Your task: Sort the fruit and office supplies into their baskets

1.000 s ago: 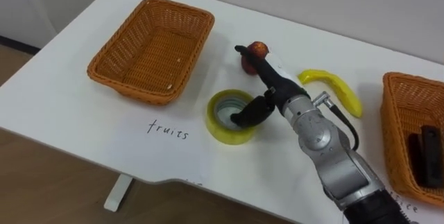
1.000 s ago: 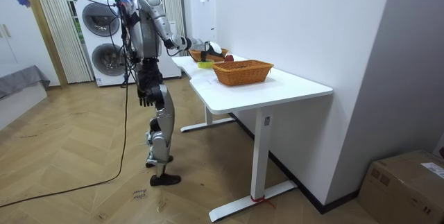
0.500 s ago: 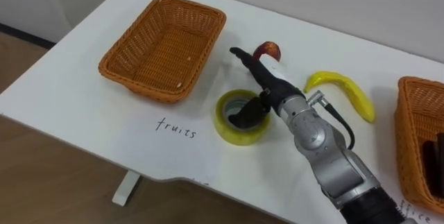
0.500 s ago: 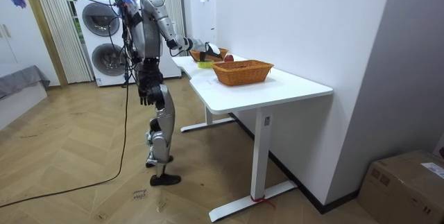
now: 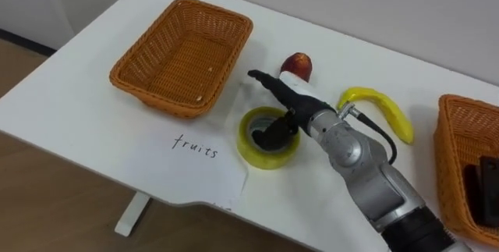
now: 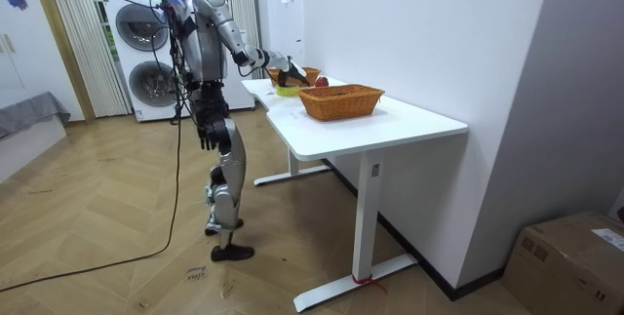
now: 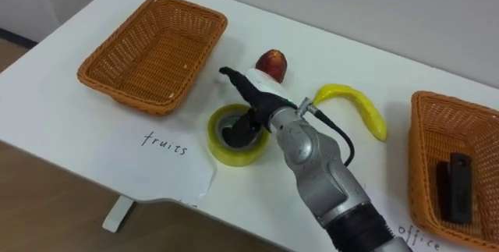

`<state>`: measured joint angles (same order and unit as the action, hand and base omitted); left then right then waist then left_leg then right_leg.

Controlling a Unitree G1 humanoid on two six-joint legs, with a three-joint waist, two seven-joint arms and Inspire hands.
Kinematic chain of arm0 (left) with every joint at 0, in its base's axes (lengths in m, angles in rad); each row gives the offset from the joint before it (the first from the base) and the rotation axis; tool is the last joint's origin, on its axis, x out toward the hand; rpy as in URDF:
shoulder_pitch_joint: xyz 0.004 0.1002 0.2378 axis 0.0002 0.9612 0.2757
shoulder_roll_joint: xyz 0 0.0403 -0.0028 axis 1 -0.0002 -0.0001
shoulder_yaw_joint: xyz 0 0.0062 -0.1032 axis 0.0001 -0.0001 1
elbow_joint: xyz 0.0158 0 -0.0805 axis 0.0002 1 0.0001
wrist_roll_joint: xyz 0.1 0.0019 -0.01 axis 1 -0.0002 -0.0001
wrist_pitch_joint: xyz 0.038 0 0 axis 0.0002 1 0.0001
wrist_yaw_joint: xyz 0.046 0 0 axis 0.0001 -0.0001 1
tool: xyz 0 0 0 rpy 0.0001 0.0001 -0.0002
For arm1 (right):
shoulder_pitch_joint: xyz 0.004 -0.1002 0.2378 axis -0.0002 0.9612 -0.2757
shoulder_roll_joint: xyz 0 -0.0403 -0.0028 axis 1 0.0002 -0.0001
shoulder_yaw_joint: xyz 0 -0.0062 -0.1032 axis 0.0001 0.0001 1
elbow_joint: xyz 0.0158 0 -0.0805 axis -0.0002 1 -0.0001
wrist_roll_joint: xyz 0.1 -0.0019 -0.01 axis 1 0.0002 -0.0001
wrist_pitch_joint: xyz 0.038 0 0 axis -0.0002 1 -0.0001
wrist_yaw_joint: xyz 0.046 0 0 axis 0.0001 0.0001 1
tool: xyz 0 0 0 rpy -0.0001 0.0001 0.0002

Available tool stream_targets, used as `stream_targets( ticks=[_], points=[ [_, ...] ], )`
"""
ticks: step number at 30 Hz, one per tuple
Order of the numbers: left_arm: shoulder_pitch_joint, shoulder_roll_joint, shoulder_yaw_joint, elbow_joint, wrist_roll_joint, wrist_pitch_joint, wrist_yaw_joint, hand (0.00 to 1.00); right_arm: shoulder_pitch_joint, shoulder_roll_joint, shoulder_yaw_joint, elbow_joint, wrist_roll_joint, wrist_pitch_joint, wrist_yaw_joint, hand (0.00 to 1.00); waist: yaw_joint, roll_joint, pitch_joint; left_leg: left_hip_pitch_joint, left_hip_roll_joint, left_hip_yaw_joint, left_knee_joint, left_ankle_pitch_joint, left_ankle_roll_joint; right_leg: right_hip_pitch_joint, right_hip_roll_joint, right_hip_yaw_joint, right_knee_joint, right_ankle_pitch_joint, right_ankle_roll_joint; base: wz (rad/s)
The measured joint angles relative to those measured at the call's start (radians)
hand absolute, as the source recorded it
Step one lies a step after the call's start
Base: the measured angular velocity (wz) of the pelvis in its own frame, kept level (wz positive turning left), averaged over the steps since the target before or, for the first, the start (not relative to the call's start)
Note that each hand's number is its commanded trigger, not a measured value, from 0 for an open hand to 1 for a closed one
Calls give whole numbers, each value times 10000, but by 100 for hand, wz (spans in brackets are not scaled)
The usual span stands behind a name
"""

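Little is sorted: one dark item (image 5: 477,189) lies in the right-edge office basket (image 5: 441,166), the upper-left fruit basket (image 5: 168,105) is empty, apple (image 5: 296,65) and banana (image 5: 386,105) lie mid-table, and the right hand (image 5: 300,114), fingers spread, dips its thumb into the central tape roll (image 5: 251,152).

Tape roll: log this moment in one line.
right hand open, thumb inside yellow tape roll | apple, banana on table | left hand at side

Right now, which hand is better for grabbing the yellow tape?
The right hand: it is over the tape, with its thumb down in the hole. The left hand hangs low by the robot's leg.
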<state>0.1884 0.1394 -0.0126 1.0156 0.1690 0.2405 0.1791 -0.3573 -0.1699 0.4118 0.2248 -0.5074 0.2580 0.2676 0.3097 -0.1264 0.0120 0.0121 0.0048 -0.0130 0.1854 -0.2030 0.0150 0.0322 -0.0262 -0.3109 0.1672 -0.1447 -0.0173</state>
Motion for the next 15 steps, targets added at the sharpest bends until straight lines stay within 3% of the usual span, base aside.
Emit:
stream_targets(
  ticks=[8,15],
  points=[
    [1,-6,-1,-1,0,126,-16,0,-84,-196,-12,-27,-55,70,709,100,13,4,4,-2,-2,-3,13,1,-2,9,4,5,0,0,0,0],
    [-1,-7,-3,-64,-5,233,53,0,-299,-236,-19,-57,-174,442,977,100,3,-81,25,31,-2,-12,-22,4,1,2,16,75,-16,0,0,1]
  ],
)
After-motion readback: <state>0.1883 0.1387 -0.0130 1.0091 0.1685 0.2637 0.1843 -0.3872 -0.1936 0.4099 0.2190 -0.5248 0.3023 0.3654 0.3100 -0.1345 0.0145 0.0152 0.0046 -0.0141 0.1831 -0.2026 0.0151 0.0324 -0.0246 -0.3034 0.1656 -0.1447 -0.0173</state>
